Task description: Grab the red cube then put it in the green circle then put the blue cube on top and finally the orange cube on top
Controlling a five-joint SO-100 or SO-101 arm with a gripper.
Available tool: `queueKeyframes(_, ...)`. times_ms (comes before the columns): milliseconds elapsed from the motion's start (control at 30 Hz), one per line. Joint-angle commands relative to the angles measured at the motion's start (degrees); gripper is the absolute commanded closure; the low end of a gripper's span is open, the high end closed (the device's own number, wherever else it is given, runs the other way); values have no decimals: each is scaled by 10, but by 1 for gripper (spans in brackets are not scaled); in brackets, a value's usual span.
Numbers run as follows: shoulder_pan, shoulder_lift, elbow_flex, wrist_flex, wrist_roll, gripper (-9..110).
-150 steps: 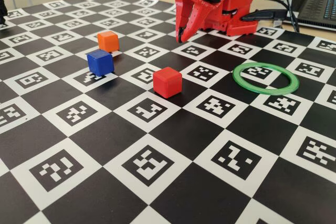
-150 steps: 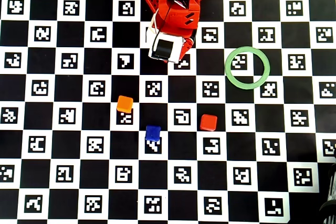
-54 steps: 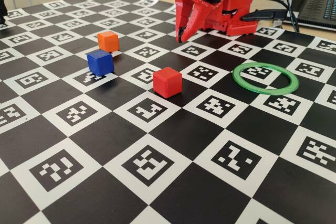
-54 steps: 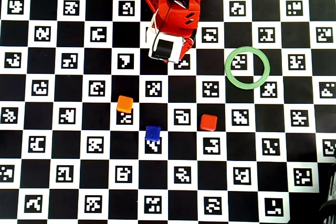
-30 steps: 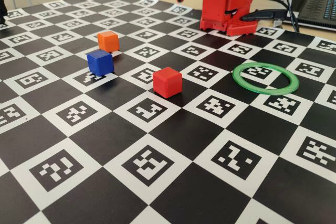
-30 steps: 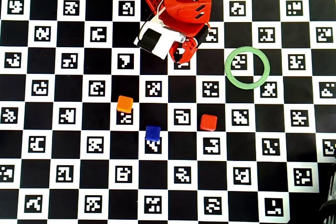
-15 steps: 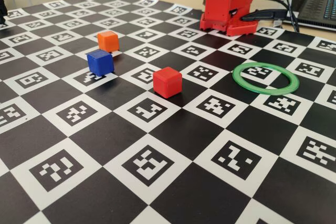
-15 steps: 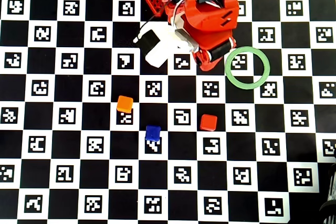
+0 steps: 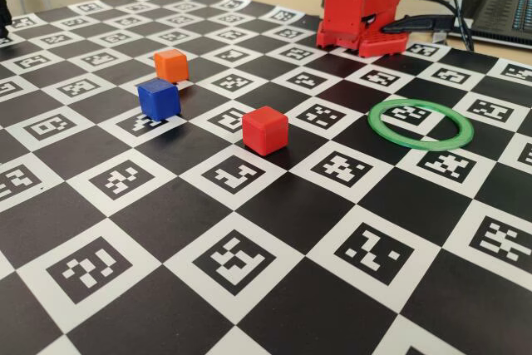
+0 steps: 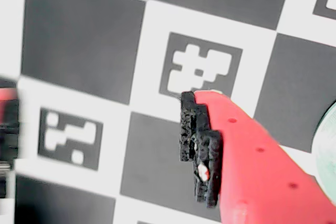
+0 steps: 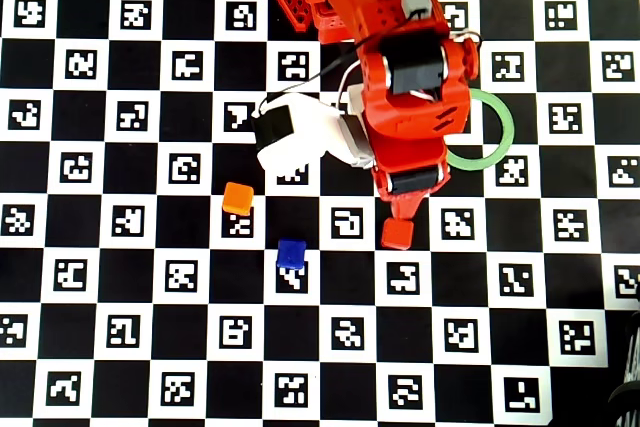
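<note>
A: Where's the red cube [image 9: 265, 130] rn?

B: On the checkered board [image 9: 274, 305], no neighbours touching. In overhead view the gripper [image 11: 403, 209] tip hangs just above it. Nothing held; wrist view shows one padded finger [image 10: 202, 153] w/ bare board beside it, so jaws look parted.

A: Best way to grab?

B: Imo centre first, square pads to cube faces, then drop straight & pinch.

A: Room around the cube?

B: Plenty. Blue cube [image 11: 291, 253] & orange cube [image 11: 237, 198] sit well apart on one side, green circle [image 11: 495, 151] on the other, empty. Board edges far off.
</note>
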Motion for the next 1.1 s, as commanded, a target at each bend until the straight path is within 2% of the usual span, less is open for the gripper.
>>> queueKeyframes(0, 2, -12, -40, 26, 50, 69)
queueKeyframes(167, -24, -48, -34, 16, 166, 57)
queueKeyframes(333, -51, -53, -9, -24, 229, 55)
queueKeyframes(600, -72, -53, 61, -90, 230, 51)
queueKeyframes(1067, -79, -102, 151, -156, 185, 51)
